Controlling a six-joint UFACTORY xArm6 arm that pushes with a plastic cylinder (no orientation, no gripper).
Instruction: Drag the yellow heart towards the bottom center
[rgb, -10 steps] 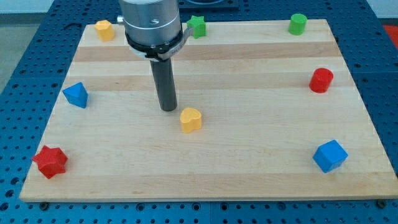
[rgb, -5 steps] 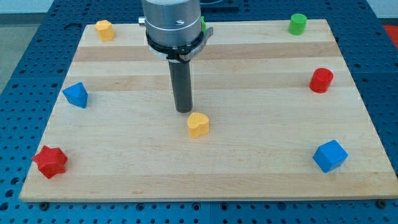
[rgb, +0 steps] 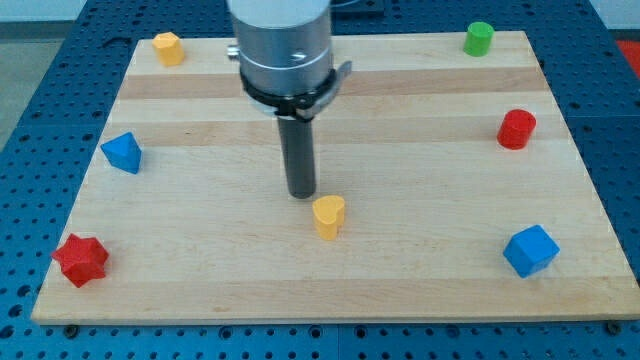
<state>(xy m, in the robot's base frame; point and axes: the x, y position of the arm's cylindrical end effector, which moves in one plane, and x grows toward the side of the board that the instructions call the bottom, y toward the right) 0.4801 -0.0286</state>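
Observation:
The yellow heart (rgb: 328, 216) lies a little below the board's middle, slightly right of center. My tip (rgb: 302, 194) stands just up and to the left of the heart, touching or nearly touching its upper left side. The rod rises from there to the arm's grey body at the view's top.
A yellow block (rgb: 168, 47) sits at the top left, a green cylinder (rgb: 479, 38) at the top right. A red cylinder (rgb: 517, 129) is at the right edge, a blue cube (rgb: 530, 250) at the bottom right. A blue block (rgb: 122, 152) and a red star-shaped block (rgb: 80, 259) are at the left.
My tip has moved down and to the right, and the yellow heart has slid down and to the right ahead of it. The arm's body now hides the green block at the top.

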